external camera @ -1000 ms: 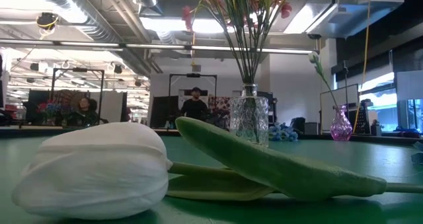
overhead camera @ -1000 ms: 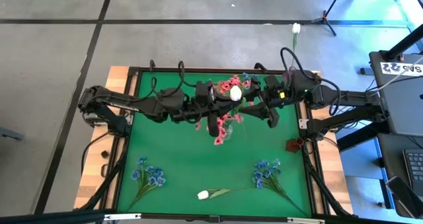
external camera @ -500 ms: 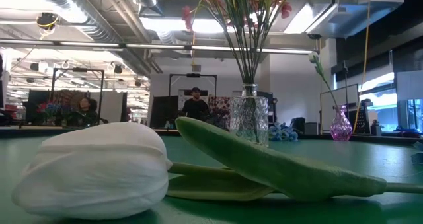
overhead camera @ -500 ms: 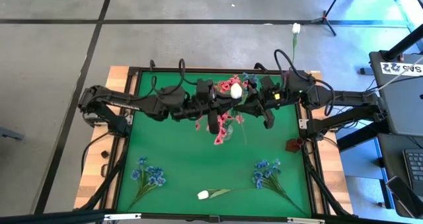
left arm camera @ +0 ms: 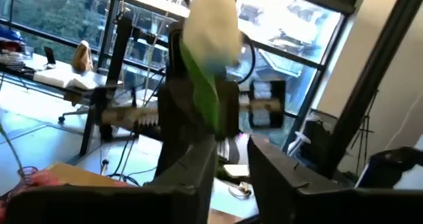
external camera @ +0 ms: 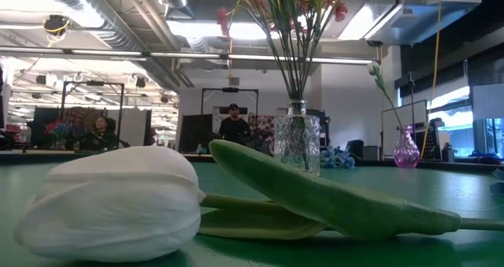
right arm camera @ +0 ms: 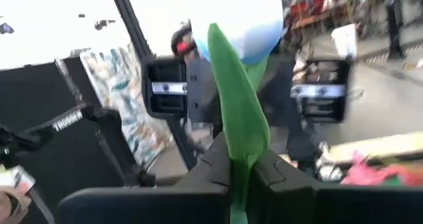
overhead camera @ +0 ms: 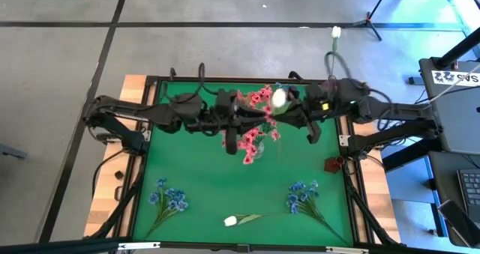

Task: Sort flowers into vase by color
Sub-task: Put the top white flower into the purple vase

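Observation:
A white tulip with a white bud (overhead camera: pixel 278 98) and a green leaf (right arm camera: pixel 241 112) is held high over the table's far middle, next to the pink blooms (overhead camera: pixel 253 130) standing in the glass vase (external camera: pixel 297 143). My right gripper (right arm camera: pixel 241 168) is shut on it, coming from the table's right (overhead camera: pixel 289 109). My left gripper (left arm camera: pixel 232 174) is open just to the tulip's left (overhead camera: pixel 261 116) and faces it; nothing shows between its fingers. A second white tulip (external camera: pixel 110 200) lies on the mat at the near edge (overhead camera: pixel 231 220). Two blue sprigs (overhead camera: pixel 169 200) (overhead camera: pixel 302 198) lie on the mat. My right gripper pinches the tulip's green leaf and stem (right arm camera: pixel 243 159) between its two fingers, below the bud (right arm camera: pixel 254 19). The fingers come about level from the table's right. The tulip is lifted clear of the table, with its bud past the fingertips; its lower stem is hidden.
A small pink vase (external camera: pixel 405 149) with one white tulip (external camera: pixel 376 70) stands at the far right; its bud shows beyond the table's far edge (overhead camera: pixel 336 32). A dark red object (overhead camera: pixel 334 164) sits at the right rim. People stand in the room behind the table.
My right gripper has gone toward the table's right edge and a little toward the far edge, carrying the white tulip's bud away from my left gripper. My left arm has drawn back a little toward the table's left.

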Available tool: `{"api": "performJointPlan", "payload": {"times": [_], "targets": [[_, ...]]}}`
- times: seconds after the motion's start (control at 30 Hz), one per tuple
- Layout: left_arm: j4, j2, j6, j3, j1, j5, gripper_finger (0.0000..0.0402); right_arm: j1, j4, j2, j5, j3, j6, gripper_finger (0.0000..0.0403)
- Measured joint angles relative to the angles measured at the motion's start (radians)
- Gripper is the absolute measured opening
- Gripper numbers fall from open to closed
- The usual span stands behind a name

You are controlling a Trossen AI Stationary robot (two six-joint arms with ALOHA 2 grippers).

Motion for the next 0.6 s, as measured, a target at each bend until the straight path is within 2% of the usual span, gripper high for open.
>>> {"api": "performJointPlan", "payload": {"times": [0.2, 0.3, 0.47, 0.6], "targets": [[-0.183, -0.102, 0.052, 0.0, -0.015, -0.004, 0.0118, 0.0, -0.015, -0.112, 0.067, 0.0, 0.0, 0.0016], [-0.227, -0.156, 0.056, 0.0, -0.026, -0.011, 0.0121, 0.0, -0.056, -0.19, 0.142, 0.001, -0.026, 0.0011], [-0.249, -0.212, 0.074, 0.0, -0.025, -0.082, 0.0117, 0.0, -0.208, -0.315, 0.347, 0.002, -0.101, 0.0009], [-0.267, -0.247, 0.048, 0.0, -0.032, -0.081, 0.0112, 0.0, -0.346, -0.397, 0.563, 0.001, -0.217, 0.0012]]}}
